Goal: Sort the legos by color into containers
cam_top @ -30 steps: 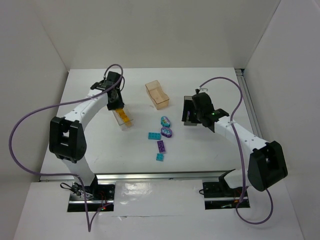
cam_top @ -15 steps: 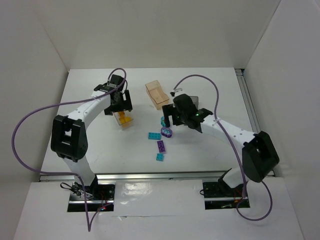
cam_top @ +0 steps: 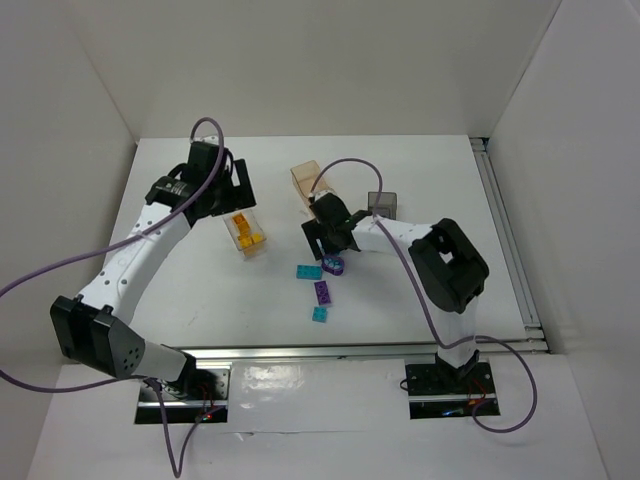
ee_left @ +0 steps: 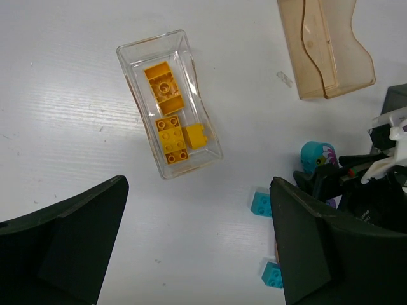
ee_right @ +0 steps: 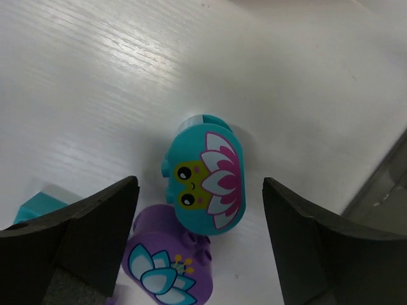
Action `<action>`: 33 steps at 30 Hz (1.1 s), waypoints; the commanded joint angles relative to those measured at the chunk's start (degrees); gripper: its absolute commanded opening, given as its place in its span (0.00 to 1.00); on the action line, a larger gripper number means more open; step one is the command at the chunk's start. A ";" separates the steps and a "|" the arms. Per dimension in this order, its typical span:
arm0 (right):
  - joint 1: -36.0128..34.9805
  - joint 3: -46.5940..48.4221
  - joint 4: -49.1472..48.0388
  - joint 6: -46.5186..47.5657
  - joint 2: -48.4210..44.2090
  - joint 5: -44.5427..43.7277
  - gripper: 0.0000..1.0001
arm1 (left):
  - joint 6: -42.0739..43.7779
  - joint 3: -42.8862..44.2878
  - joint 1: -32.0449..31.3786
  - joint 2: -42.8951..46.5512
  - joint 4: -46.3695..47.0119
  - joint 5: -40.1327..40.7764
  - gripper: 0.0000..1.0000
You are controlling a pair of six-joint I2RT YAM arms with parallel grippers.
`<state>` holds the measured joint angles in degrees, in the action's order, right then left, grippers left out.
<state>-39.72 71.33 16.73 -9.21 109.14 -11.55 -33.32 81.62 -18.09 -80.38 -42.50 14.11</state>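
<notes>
Hangs the right gripper [ee_right: 198, 189] released, fingers spread wide either side of the teal oval [ee_right: 210, 181], neither touching it. Shows, in that wrist view, the purple oval [ee_right: 162, 267] pressed against the teal one at 7 o'clock. Holds the left gripper [ee_left: 198, 190] unclenched and empty, raised near the clear bin [ee_left: 137, 60], with three yellow bricks [ee_left: 172, 140] inside. From the ovals, seen from above: clear bin at 9 o'clock, peach bin [ee_left: 324, 47] at 11, grey bin [cam_top: 382, 205] at 2, teal brick [cam_top: 308, 271] at 8, purple brick [cam_top: 324, 291] and small teal brick [cam_top: 320, 314] loose at 6.
</notes>
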 commanded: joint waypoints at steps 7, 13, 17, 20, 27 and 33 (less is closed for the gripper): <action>0.97 4.43 -1.26 -1.77 3.36 2.06 0.49 | 0.10 -0.68 0.16 0.05 -1.62 0.57 1.00; 1.49 6.27 -2.84 -2.30 -4.36 -3.03 0.39 | 1.15 -3.22 0.16 2.85 -1.62 1.10 1.00; 3.51 11.54 -2.84 -2.30 -3.86 -3.04 0.39 | 1.68 -3.23 0.68 2.86 -1.62 -0.13 1.00; 5.09 19.96 -0.48 -1.16 2.02 -1.98 0.39 | 1.68 -3.23 0.68 2.86 -1.62 -1.01 1.00; 6.85 38.34 2.96 -0.10 16.00 -1.98 0.41 | 1.07 -4.37 1.21 3.39 -0.57 -3.11 1.00; 8.00 52.68 5.86 -0.81 25.24 -1.37 0.74 | 1.07 -4.90 1.21 3.91 -0.04 -4.70 1.00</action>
<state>-32.34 118.21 19.81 -10.22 133.19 -12.84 -32.99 76.75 -17.28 -78.61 -44.07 10.79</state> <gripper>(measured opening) 0.708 0.999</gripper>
